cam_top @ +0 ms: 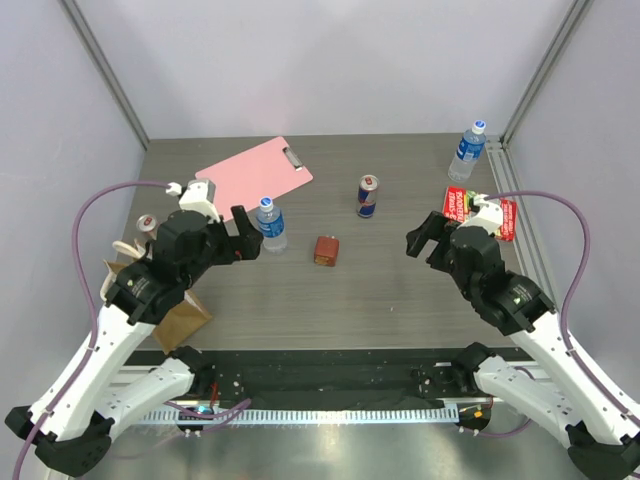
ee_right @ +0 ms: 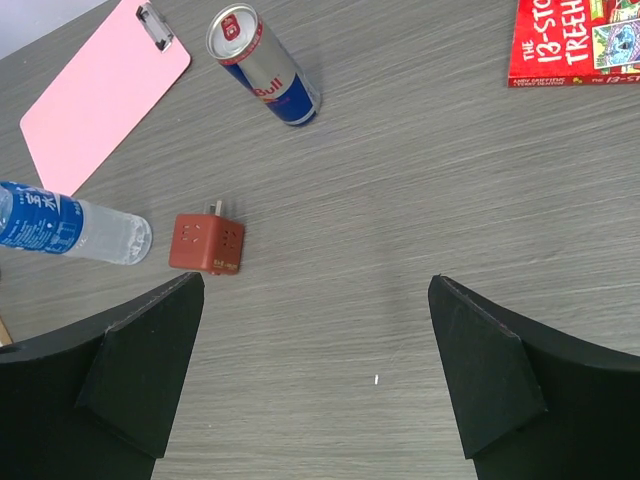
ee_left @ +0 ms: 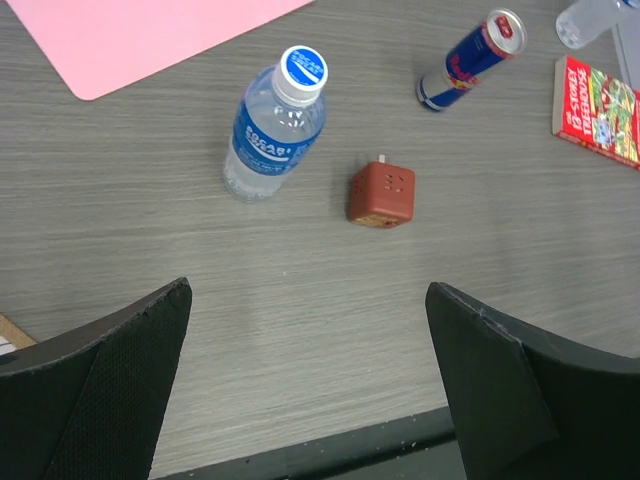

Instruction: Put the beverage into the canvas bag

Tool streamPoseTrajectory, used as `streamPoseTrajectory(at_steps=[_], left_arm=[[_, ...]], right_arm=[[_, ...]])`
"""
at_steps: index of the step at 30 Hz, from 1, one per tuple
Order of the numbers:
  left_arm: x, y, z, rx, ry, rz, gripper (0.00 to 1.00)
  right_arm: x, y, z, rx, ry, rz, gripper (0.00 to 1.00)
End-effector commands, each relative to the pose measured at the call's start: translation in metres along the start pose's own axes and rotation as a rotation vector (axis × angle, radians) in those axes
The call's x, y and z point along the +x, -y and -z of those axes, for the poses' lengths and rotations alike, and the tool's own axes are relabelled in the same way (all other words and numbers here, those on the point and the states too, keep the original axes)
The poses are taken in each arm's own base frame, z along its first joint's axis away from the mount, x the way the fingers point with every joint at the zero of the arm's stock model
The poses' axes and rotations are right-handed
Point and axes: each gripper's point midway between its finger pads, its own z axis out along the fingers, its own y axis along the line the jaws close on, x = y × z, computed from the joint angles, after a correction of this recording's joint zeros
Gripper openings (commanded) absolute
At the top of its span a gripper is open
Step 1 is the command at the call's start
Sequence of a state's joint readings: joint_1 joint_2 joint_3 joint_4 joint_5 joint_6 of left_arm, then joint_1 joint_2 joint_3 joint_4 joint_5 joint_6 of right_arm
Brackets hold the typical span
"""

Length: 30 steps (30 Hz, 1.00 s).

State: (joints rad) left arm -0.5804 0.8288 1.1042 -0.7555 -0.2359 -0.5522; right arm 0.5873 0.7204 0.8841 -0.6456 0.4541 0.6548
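My left gripper (cam_top: 245,235) is wide open and holds nothing. Its two black fingers (ee_left: 110,390) stand far apart. The water bottle (ee_left: 275,130) with the blue label and blue cap stands on the table (cam_top: 400,290) right in front of this gripper, a bit to the left of the middle of the gap between the fingers. It is near but not touching. A small red-brown box (ee_left: 381,194) sits just to the right of the bottle, close to it but apart.

The canvas bag (cam_top: 185,318) is under my left arm, at the near left edge of the table. My arm hides much of it. A small can (cam_top: 147,222) shows just behind the bag; I cannot tell if it touches the bag.

My right gripper (cam_top: 420,237) is open too, and it is empty. The blue and silver can (ee_right: 265,65) stands farther out, ahead of it and to the left. A red book (ee_right: 580,40) lies flat on the right side, partly under my right arm. A pink clipboard (cam_top: 255,172) lies flat behind the water bottle. A second water bottle (cam_top: 467,150) stands in the far right corner, well away from both grippers.
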Motion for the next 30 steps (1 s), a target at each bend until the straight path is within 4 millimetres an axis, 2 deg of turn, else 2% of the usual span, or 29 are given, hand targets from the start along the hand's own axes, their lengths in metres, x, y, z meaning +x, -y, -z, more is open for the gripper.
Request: streamPoseTrajectory(at_steps=[1, 6, 7, 11, 14, 15, 16, 17, 18, 19, 21, 22, 24, 25, 27, 28, 29, 30], left_arm=[[-0.010, -0.013, -0.004, -0.088, 0.058, 0.047, 1.00], [-0.018, -0.025, -0.011, -0.158, 0.117, 0.044, 1.00], [-0.014, -0.031, -0.016, -0.186, 0.115, 0.024, 1.00], [-0.020, -0.054, -0.028, -0.339, 0.144, -0.008, 1.00], [-0.029, -0.069, -0.035, -0.440, 0.139, -0.054, 1.00], [-0.041, -0.070, -0.034, -0.463, 0.152, -0.050, 1.00], [-0.045, -0.086, -0.037, -0.537, 0.136, -0.048, 1.00], [-0.049, -0.094, -0.039, -0.569, 0.129, -0.032, 1.00], [-0.064, -0.097, -0.036, -0.583, 0.150, 0.002, 1.00], [-0.065, -0.115, -0.040, -0.630, 0.120, 0.037, 1.00], [-0.079, -0.128, -0.039, -0.660, 0.142, 0.096, 1.00], [-0.083, -0.144, -0.036, -0.705, 0.147, 0.128, 1.00], [-0.086, -0.158, -0.039, -0.747, 0.143, 0.149, 1.00], [-0.087, -0.172, -0.037, -0.789, 0.145, 0.172, 1.00], [-0.084, -0.191, -0.038, -0.849, 0.139, 0.222, 1.00], [-0.081, -0.207, -0.034, -0.890, 0.135, 0.259, 1.00], [-0.078, -0.209, -0.038, -0.879, 0.119, 0.283, 1.00], [-0.074, -0.222, -0.041, -0.901, 0.103, 0.323, 1.00]], right_arm=[[-0.001, 0.004, -0.004, 0.020, 0.025, 0.000, 1.00], [0.005, 0.006, -0.004, 0.011, 0.016, 0.006, 1.00], [0.006, 0.006, -0.003, 0.008, 0.017, 0.007, 1.00], [0.005, 0.014, -0.001, 0.019, 0.044, 0.035, 1.00], [0.002, 0.020, 0.003, 0.026, 0.073, 0.028, 1.00], [0.000, 0.019, 0.006, 0.007, 0.082, 0.028, 1.00], [0.002, 0.017, 0.008, -0.019, 0.077, 0.035, 1.00], [0.004, 0.017, 0.008, -0.027, 0.078, 0.043, 1.00], [0.002, 0.017, 0.011, -0.043, 0.088, 0.050, 1.00], [0.003, 0.015, 0.013, -0.061, 0.087, 0.051, 1.00], [0.004, 0.013, 0.015, -0.084, 0.087, 0.047, 1.00], [0.003, 0.011, 0.018, -0.101, 0.096, 0.044, 1.00], [0.004, 0.010, 0.018, -0.118, 0.103, 0.036, 0.99], [0.002, 0.009, 0.019, -0.123, 0.110, 0.032, 1.00], [0.001, 0.009, 0.020, -0.126, 0.114, 0.031, 1.00], [0.001, 0.009, 0.020, -0.127, 0.114, 0.033, 1.00], [0.000, 0.008, 0.021, -0.131, 0.116, 0.033, 1.00], [0.000, 0.007, 0.021, -0.135, 0.117, 0.031, 1.00]])
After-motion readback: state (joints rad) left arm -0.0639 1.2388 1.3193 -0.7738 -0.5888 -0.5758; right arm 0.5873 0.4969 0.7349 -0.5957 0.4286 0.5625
